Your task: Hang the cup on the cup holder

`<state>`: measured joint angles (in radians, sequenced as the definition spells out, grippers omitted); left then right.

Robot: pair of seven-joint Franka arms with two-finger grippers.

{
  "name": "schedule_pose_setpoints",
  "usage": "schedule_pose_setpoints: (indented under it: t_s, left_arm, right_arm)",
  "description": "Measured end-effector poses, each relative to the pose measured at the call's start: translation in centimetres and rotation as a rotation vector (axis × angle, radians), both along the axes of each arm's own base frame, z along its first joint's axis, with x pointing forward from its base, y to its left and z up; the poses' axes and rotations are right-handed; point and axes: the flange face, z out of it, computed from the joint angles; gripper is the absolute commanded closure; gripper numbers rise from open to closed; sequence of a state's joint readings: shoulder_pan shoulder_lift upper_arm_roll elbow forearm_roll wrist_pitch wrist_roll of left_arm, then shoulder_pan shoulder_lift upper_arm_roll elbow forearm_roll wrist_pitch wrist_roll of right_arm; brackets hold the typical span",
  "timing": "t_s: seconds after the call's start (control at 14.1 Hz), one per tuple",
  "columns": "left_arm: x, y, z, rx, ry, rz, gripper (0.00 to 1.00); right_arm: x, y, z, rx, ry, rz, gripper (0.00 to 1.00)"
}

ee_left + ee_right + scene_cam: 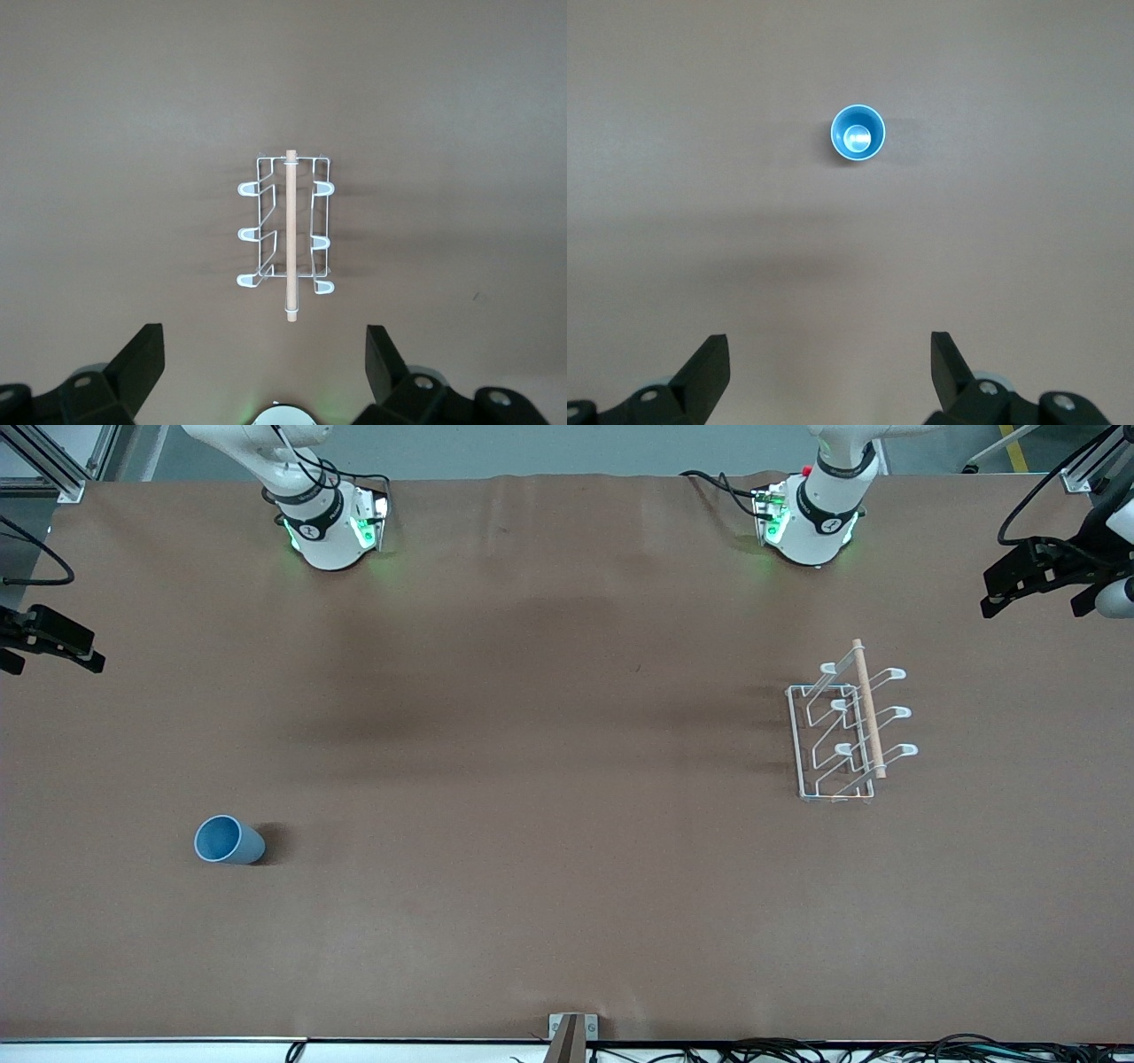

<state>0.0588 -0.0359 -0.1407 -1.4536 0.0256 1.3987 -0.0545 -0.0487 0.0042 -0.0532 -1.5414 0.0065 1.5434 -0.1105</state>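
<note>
The light-blue cup [229,840] stands upright, mouth up, on the brown table toward the right arm's end, near the front camera; the right wrist view shows it [858,133] from above. The white wire cup holder [846,726] with its wooden rod stands toward the left arm's end and shows in the left wrist view [287,232]. My left gripper [266,354] is open and empty, high over the table edge at the left arm's end [1019,584]. My right gripper [830,359] is open and empty, high over the right arm's end [53,642]. Both are well apart from cup and holder.
The two arm bases [323,522] [811,518] stand at the table edge farthest from the front camera. A small bracket [571,1032] sits at the edge nearest that camera. The brown table [532,779] carries nothing else.
</note>
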Motion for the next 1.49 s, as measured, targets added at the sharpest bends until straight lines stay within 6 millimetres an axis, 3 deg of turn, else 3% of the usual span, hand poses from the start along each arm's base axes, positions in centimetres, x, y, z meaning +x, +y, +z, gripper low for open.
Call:
schedule_pose_setpoints:
  t_s: [0.64,0.92,1.14,1.49]
  left_arm:
    - [0.0,0.4,0.0,0.000,0.000,0.009,0.00]
    - [0.0,0.4,0.0,-0.001,0.001,-0.033,0.00]
    - [0.0,0.5,0.0,-0.001,0.002,-0.053,0.00]
    - [0.1,0.5,0.0,-0.001,0.002,-0.053,0.00]
  right_arm:
    - [0.1,0.0,-0.1,0.000,0.002,0.000,0.00]
    - [1.3,-0.2,-1.4,-0.003,-0.011,-0.002,0.00]
    - [3.8,-0.6,-5.3,-0.006,-0.001,-0.006,0.00]
    - [9.3,-3.0,-16.2,-0.017,0.007,-0.036,0.01]
